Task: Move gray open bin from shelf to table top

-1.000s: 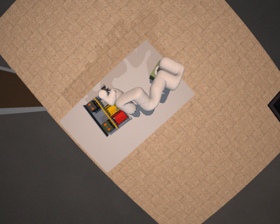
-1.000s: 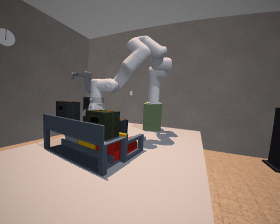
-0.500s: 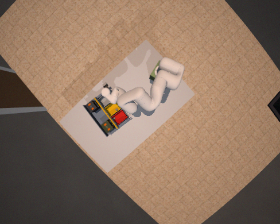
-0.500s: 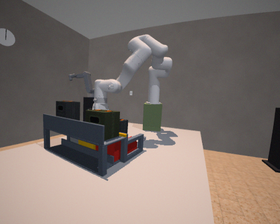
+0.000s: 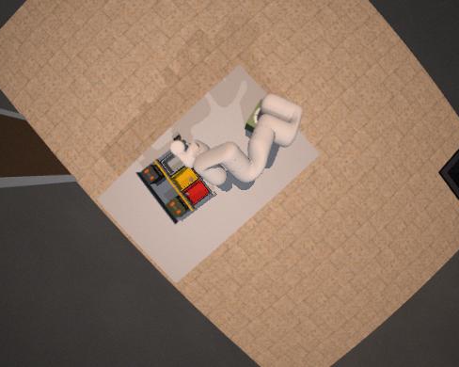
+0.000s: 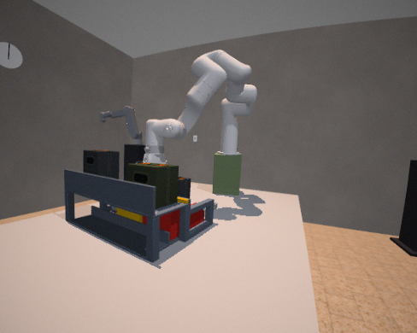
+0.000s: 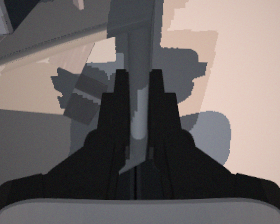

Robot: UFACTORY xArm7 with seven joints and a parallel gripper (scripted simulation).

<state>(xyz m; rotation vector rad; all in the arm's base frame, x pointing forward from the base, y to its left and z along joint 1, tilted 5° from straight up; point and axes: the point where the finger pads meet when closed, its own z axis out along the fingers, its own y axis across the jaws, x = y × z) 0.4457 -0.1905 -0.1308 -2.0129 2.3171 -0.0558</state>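
Observation:
The gray open bin [image 5: 174,165] is at the upper end of the row in the top view, beside the yellow bin [image 5: 184,179] [image 6: 129,214], with the red bin [image 5: 197,192] [image 6: 170,226] at the other end. My gripper [image 7: 138,89] points down and is shut on a thin gray wall, taken to be the gray bin's, which runs between the black fingers. In the top and exterior views the fingertips are hidden by the arm and boxes. The yellow and red bins are in the slate shelf [image 6: 110,188]. Whether the gray bin is clear of the shelf, and its parts, cannot be told.
A dark green box [image 5: 177,207] [image 6: 157,184] and a black box [image 5: 150,174] [image 6: 102,163] stand at the shelf's back corners. A yellow rail [image 5: 164,170] crosses the shelf. The pale table top [image 5: 150,235] [image 6: 243,277] surrounds it. A green base block [image 6: 227,172] carries my arm.

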